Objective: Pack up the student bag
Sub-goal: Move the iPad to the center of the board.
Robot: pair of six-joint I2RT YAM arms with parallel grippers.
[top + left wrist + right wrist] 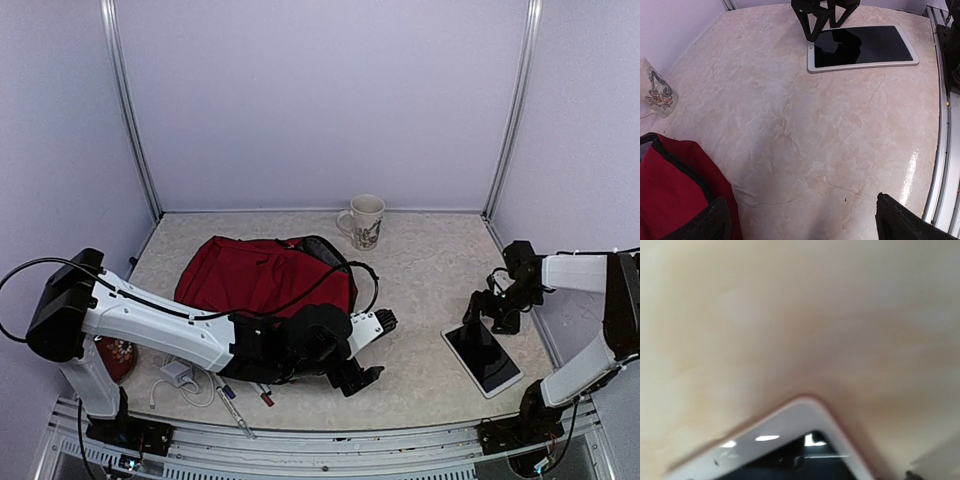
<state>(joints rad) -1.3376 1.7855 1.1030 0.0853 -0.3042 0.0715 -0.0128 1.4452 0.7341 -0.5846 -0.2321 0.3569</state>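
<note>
Bare tabletop between student bag and tablet

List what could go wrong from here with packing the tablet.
The tablet lies flat on the table; the right gripper at its corner may slide or scrape it instead of lifting it. The student bag lies slumped, so its opening may prove too narrow for the tablet.

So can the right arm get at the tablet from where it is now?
Probably yes: the right gripper hangs open right at the far end of the tablet, and nothing lies on the tablet or between the two.
</note>
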